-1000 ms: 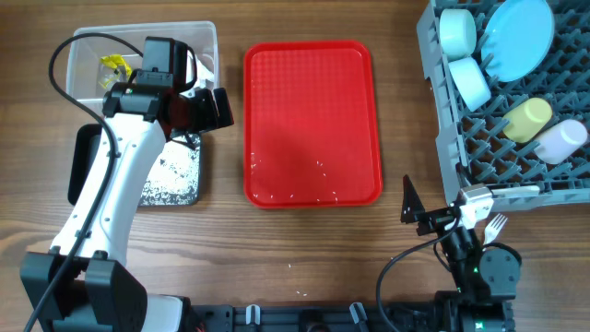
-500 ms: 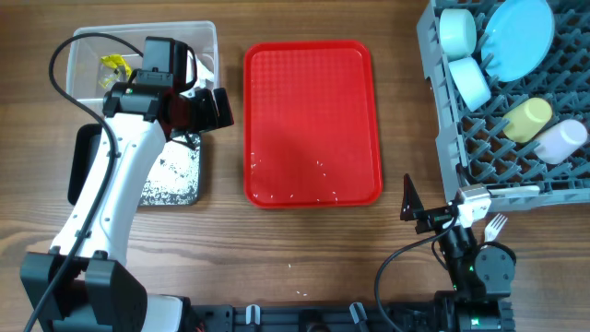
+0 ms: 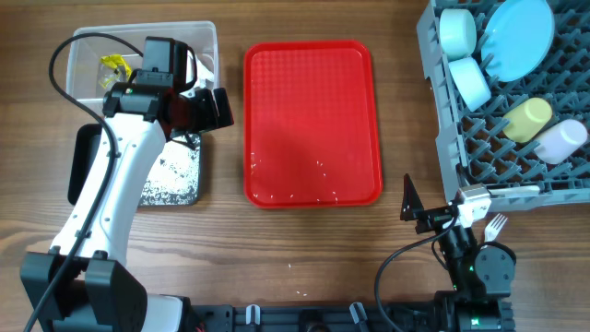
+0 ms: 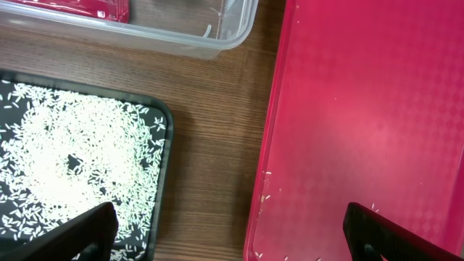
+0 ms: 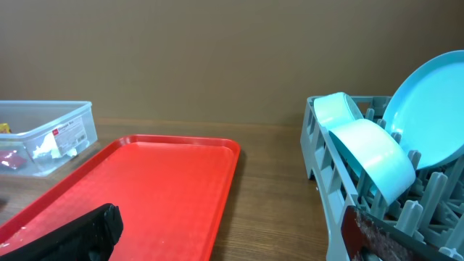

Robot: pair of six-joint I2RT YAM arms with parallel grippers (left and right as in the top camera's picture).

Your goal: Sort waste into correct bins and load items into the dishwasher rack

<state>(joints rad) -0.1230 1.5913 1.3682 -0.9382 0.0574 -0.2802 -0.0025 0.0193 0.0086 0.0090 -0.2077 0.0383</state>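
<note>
Grey plastic forms the dishwasher rack (image 3: 449, 138), a grid crate with upright pegs that is placed at 2 o'clock on the table and is cut by the picture edge. In it two light-blue bowls (image 3: 457, 29) (image 3: 471, 81) are set tilted on edge between the pegs. Beside them, toward 3 o'clock, the larger light-blue plate (image 3: 519, 37) is also leaned on its edge. The yellow cup (image 3: 527, 119) and the pale pink cup (image 3: 560, 140) are laid on their sides lower in the rack. Their long axes run roughly from 8 to 2 o'clock, and it cannot be told which end is the mouth.

A white fork (image 3: 496, 224) is seen on the table at 5 o'clock, just outside the rack. Its tines are turned toward about 2 o'clock and its handle is hidden under the right arm.

The clear tub (image 3: 210, 37) is found at 10 o'clock with its long axis from 9 to 3, and a yellow wrapper (image 3: 113, 65) lies inside. Below it the black tray (image 4: 165, 123) is covered with white rice grains (image 4: 72, 159). A few more grains are scattered on the red tray (image 3: 313, 101) in the middle, whose long axis runs from 12 to 6.

The left gripper (image 4: 228, 235) is held over the strip of wood between the black tray and the red tray. Its jaws are spread wide and nothing is between them. The right gripper (image 5: 217, 243) is kept well above the table at 5 o'clock, near the rack corner. It is likewise wide apart and grasps nothing.
</note>
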